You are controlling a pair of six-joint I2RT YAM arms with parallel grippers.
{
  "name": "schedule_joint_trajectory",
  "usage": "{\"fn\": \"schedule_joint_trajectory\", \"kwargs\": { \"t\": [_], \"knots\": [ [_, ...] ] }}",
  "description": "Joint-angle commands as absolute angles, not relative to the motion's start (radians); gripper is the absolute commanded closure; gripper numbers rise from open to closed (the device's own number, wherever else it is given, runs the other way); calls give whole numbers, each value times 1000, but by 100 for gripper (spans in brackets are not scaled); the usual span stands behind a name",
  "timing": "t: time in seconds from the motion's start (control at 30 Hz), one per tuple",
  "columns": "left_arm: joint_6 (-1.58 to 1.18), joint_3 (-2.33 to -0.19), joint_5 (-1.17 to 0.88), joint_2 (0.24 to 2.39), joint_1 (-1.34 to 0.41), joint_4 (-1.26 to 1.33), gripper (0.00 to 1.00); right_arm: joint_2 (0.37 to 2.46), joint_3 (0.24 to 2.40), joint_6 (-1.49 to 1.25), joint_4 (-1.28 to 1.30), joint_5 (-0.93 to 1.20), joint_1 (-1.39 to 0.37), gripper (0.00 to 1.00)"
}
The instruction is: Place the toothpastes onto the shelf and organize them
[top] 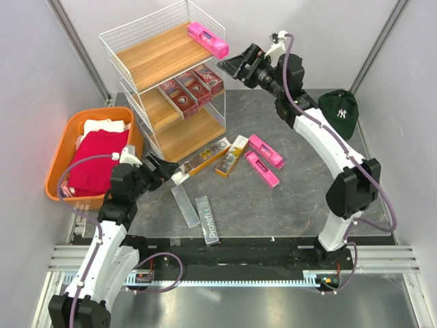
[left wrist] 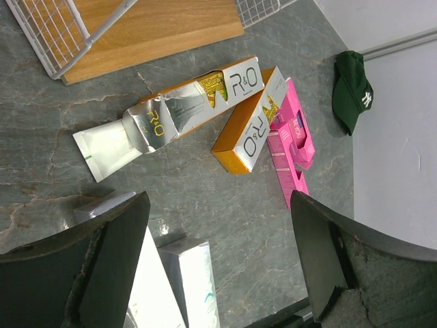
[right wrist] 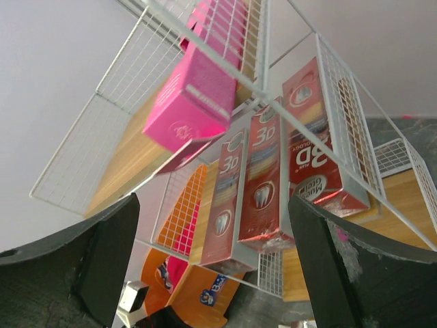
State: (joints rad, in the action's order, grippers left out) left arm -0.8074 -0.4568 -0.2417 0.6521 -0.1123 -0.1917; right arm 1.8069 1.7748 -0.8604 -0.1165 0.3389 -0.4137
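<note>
- Pink toothpaste box [top: 208,39] lies on the top board of the shelf [top: 153,58], at the right front corner, set slantwise against the wire edge.
- We find three dark red toothpaste boxes [top: 192,89] side by side on the middle board of the shelf, labels up.
- Right gripper [top: 227,65] hangs just beside the shelf's right side, level with the top board. Its fingers are spread wide with nothing between them, and they do not touch the pink box.
- Left gripper [top: 166,169] sits low over the table [top: 307,205], in front of the shelf's bottom board. Its fingers are also wide apart and hold nothing.
- We note two gold-white-black R&O boxes [top: 205,162] lying on the table in front of the shelf. The one nearer the shelf has its end flaps open.
- Two more pink boxes [top: 266,151] lie to the right of the R&O boxes, close together.
- Two silver-grey boxes [top: 184,205] lie farther from the shelf, toward the arm bases.
- Orange plastic basket [top: 58,157] stands to the left of the shelf and holds a red cloth [top: 95,160] and a white cloth [top: 102,126].
- Dark green cap [top: 339,113] lies well to the right of the shelf, beside the right arm.
</note>
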Motion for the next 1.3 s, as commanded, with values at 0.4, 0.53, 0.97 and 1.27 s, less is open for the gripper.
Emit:
{"fn": "schedule_joint_trajectory", "kwargs": {
  "t": [0.4, 0.53, 0.97, 1.27],
  "knots": [
    [-719, -531, -380, 833, -136, -63, 10, 1427, 1304, -568, 145, 57, -411, 2],
    [-695, -584, -341, 928, -243, -49, 10, 1398, 1188, -500, 199, -90, -411, 2],
    [-715, -692, -279, 1164, -457, 24, 10, 1488, 933, -446, 212, -163, -411, 2],
    [-736, -681, -285, 1193, -465, 44, 11, 1497, 835, -449, 209, -117, -448, 2]
  ]
}}
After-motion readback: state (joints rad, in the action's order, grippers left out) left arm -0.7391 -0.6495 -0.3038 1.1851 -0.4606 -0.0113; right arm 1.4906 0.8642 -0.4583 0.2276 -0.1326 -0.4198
